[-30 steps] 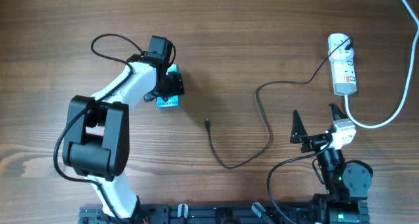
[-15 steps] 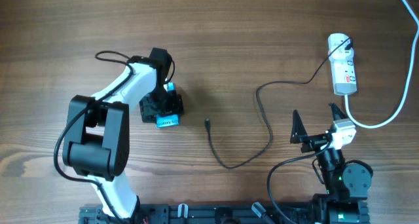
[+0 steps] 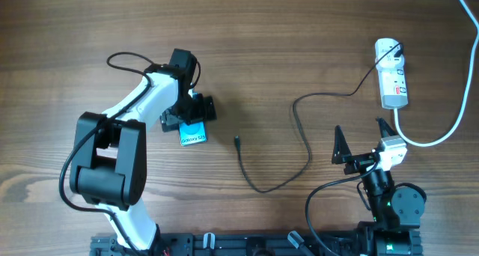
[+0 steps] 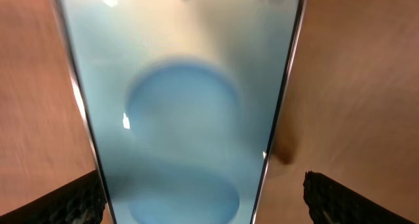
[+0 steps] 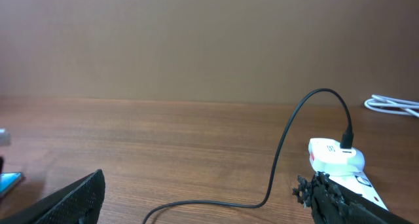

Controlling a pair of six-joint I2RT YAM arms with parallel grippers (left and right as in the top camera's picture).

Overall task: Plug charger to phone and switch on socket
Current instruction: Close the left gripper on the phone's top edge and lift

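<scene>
The phone (image 3: 193, 136) lies flat on the table, turquoise screen up, with a line of text at its near end. My left gripper (image 3: 189, 115) is open and hovers over its far end, one finger on each side. In the left wrist view the phone (image 4: 183, 86) fills the middle between the fingers of the left gripper (image 4: 204, 198). The charger cable (image 3: 303, 136) runs from its black plug in the socket (image 3: 392, 84) in a loop to its free tip (image 3: 236, 141). My right gripper (image 3: 361, 140) is open and empty, near the front right. The right wrist view shows the right gripper (image 5: 206, 207), the cable (image 5: 281, 152) and the socket (image 5: 335, 154).
A thick white cord (image 3: 441, 136) curves from the socket to the table's right edge and back corner; it also shows in the right wrist view (image 5: 393, 105). The left arm's own black cable (image 3: 123, 50) loops above its wrist.
The phone has shifted toward the front of the table and now lies flat. My left gripper has turned and spread its fingers. The right arm has not moved.
</scene>
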